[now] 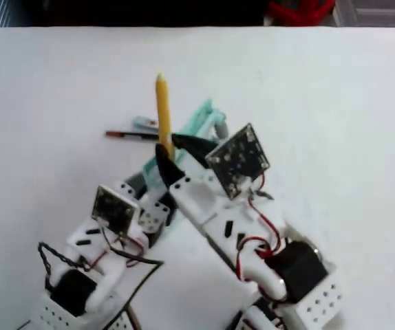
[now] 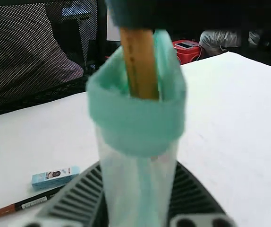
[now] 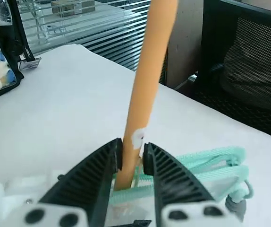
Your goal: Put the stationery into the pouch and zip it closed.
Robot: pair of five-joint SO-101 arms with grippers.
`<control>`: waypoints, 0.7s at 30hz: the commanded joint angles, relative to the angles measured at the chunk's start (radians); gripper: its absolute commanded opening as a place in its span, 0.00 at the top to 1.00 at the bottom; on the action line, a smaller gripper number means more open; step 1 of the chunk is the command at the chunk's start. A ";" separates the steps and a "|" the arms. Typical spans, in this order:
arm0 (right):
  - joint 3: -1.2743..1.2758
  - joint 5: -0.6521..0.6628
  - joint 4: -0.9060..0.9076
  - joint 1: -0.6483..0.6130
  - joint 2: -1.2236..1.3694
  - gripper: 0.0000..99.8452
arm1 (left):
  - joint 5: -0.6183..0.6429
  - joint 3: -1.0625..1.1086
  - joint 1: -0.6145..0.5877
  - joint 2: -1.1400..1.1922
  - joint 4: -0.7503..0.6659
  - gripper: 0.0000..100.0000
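A clear pouch with a teal rim stands upright between the fingers of my left gripper, which is shut on its body. A yellow pencil pokes down into the pouch mouth. My right gripper is shut on that yellow pencil, with the pouch's teal edge just beyond its fingertips. In the high view the pencil stands upright, with the right gripper over the pouch and the left gripper beside it.
A small blue eraser and a black pen with a brown end lie on the white table left of the pouch; they are the eraser and pen in the high view. Chairs and a red object stand past the far edge.
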 commanded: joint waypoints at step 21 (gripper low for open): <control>0.035 0.052 0.019 0.012 -0.033 0.75 | 0.048 -0.009 -0.042 -0.010 -0.021 0.84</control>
